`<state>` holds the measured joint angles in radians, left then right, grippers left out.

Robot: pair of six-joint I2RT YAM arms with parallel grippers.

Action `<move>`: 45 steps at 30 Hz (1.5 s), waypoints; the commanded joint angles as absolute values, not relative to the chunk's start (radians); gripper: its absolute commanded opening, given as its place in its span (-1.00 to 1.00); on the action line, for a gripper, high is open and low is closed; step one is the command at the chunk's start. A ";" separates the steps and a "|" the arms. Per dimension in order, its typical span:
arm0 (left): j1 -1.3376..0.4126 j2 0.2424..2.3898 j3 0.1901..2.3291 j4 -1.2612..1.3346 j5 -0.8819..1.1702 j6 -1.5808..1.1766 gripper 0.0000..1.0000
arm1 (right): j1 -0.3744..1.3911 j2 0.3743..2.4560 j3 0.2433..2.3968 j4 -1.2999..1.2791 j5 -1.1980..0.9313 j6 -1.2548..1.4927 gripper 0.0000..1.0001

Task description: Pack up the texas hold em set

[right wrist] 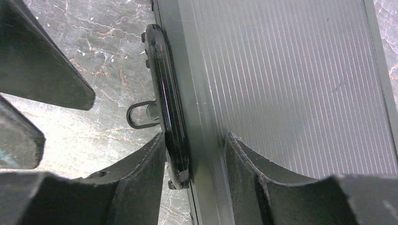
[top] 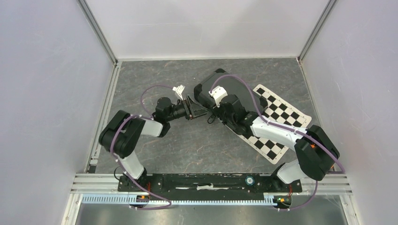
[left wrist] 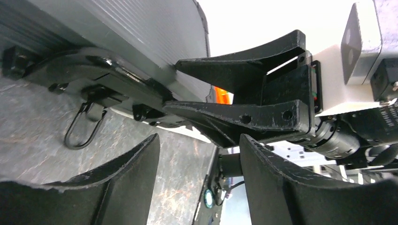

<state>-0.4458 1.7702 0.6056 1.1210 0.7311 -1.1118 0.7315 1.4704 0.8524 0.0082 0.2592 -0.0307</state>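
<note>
Top external has the black case [top: 232, 83] lying closed toward the far middle of the surface [top: 187, 145], its right part on the checkered mat [top: 281, 110], and both arms meet at its near-left edge. My left tool [left wrist: 199, 140] hangs spread apart just beside the handle [right wrist: 165, 93], nothing in it. My right tool [right wrist: 196, 138] straddles the handle and lid rim, can't tell if it's actually clamped
</note>
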 commanded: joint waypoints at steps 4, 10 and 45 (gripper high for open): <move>-0.469 1.633 0.549 0.745 0.609 -0.911 0.43 | 0.717 1.515 0.830 -0.091 0.316 -0.001 -0.01; -0.507 1.706 0.536 0.765 0.511 -0.961 0.11 | 0.717 1.511 0.824 -0.062 0.262 -0.002 -0.03; -0.524 2.031 0.771 0.842 0.681 -0.720 0.27 | 0.717 1.503 0.806 -0.021 0.175 0.036 -0.09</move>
